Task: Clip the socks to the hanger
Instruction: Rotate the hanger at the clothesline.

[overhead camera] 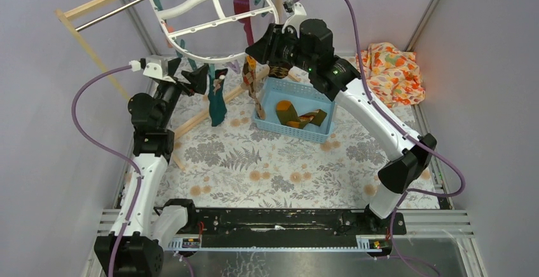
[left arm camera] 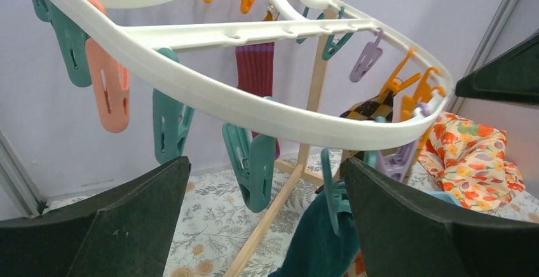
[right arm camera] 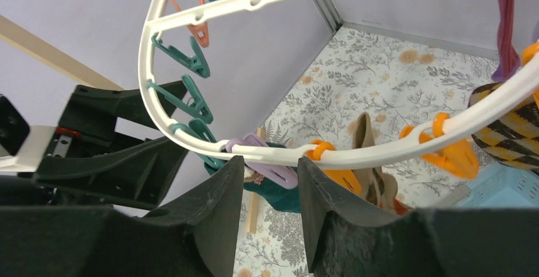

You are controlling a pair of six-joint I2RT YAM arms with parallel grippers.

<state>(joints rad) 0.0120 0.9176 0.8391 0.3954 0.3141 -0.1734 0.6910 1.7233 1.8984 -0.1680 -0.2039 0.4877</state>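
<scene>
The hanger (left arm camera: 267, 115) hangs over the far-left corner of the worktop, with a teal sock (overhead camera: 216, 102) and an argyle sock (overhead camera: 253, 86) already clipped to its near rim. More striped socks (overhead camera: 299, 115) lie in the blue basket (overhead camera: 318, 135) toward the far edge. The left gripper (left arm camera: 264, 166) gapes wide and empty just under the rim. The right gripper (right arm camera: 270, 166) has its jaws narrow at a lilac clip (right arm camera: 251, 143); I cannot tell whether it pinches it. The step looks like opening that clip: squeeze its tail ends, not the rim, and steady the free-swinging frame with the left
</scene>
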